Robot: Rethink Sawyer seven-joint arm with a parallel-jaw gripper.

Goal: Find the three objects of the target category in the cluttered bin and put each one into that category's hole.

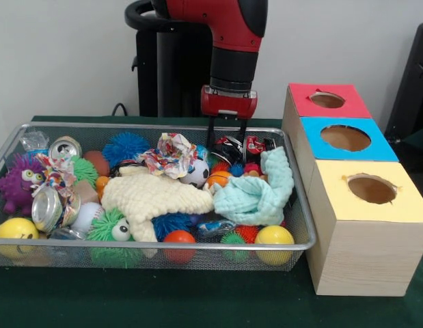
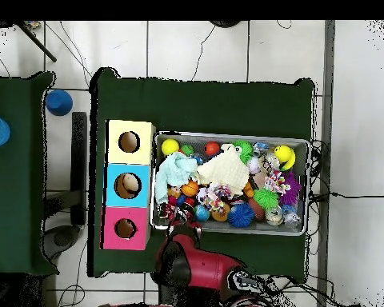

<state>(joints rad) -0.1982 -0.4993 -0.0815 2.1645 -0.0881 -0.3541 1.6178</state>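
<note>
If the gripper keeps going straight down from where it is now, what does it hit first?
Probably the crushed red and black cans at the back of the wire bin. The gripper points straight down with its fingers apart, just above them. Depth is unclear, so the mint cloth alongside is possible too.

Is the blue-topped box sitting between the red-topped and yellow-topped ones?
Yes, in the front view the blue-topped box sits between the red-topped box and the yellow-topped box.

Wire bin (image 2: 231,137) full of clutter; three-hole box (image 2: 113,186) touching its side.
</note>
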